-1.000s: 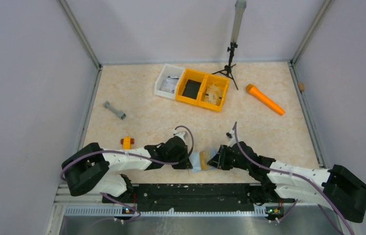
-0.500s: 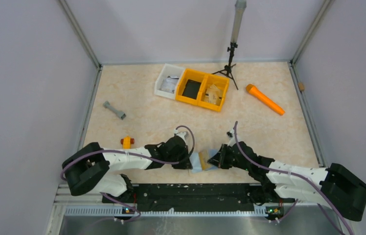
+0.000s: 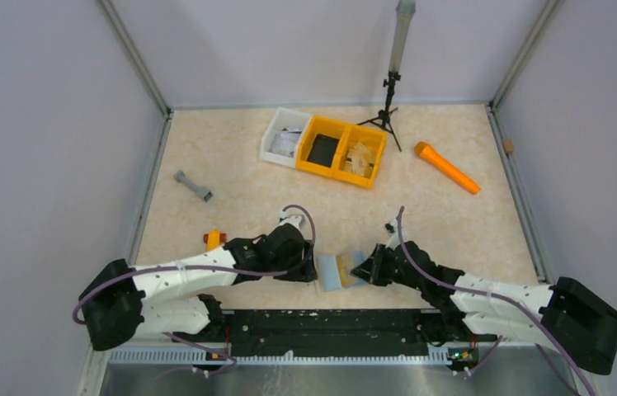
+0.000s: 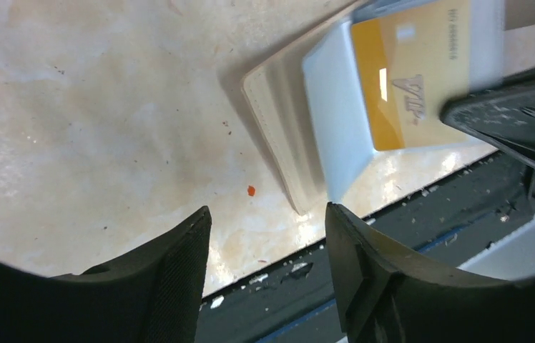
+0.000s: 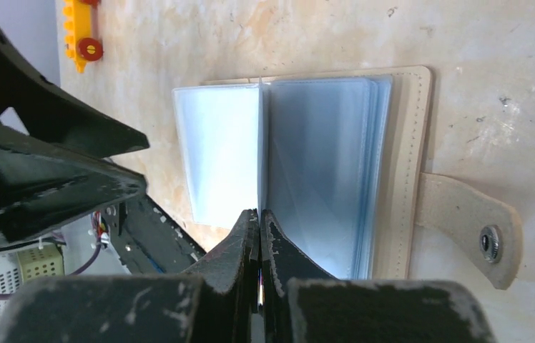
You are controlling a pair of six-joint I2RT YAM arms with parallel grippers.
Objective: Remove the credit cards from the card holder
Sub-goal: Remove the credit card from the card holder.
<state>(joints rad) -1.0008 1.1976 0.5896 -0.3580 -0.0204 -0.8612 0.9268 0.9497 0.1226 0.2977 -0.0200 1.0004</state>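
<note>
The card holder (image 3: 336,271) is seen lying open and flat on the table (image 3: 247,198), close to the near edge and between the two arms. The right gripper (image 5: 259,214) is fully closed, and a thin edge is pinched by it at the fold of the clear sleeves (image 5: 322,157); whether a card or only a sleeve is caught there cannot be told. The left gripper (image 4: 268,211) is spread wide and nothing is held in it. The holder is found a little ahead of its fingertips and off to one side, near but not touched. So the right arm is in contact, while the left one is only just beside.

Opened out, the holder is almost as wide as long, so the fold is taken as its axis. In the right wrist view this fold is lined up with the closed fingers and is pointed away from them. The snap strap (image 5: 475,232) is stuck out sideways from the beige cover. A yellow card (image 4: 411,78) is shown in a sleeve in the left wrist view, and it is judged that the coming pull must be made toward the open side of that sleeve, which is not clearly shown
</note>
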